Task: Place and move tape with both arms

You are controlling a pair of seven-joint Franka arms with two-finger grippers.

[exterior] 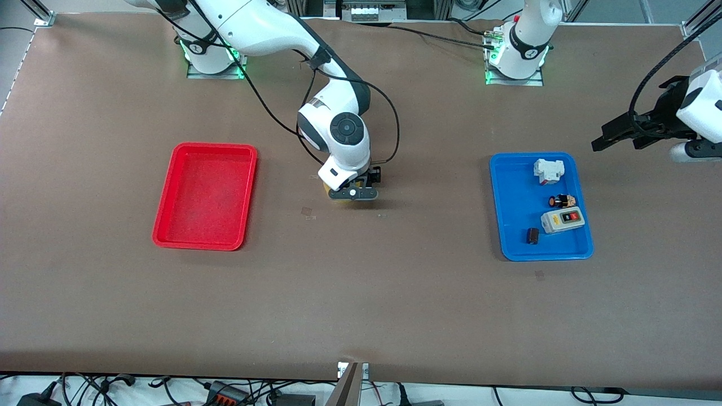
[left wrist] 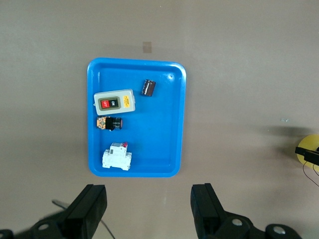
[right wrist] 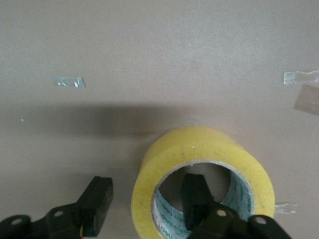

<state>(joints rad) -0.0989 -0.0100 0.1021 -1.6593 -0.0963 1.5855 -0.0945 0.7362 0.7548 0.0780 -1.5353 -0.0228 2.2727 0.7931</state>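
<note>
Risk: my right gripper (right wrist: 144,206) straddles the wall of the tape (right wrist: 202,172), jaws not yet clamped, so off-centre closing could tip it; my left gripper (left wrist: 149,211) waits open.

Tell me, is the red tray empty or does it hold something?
Empty. The front view shows only the bare red floor of the red tray; the small parts all lie in the blue tray.
</note>
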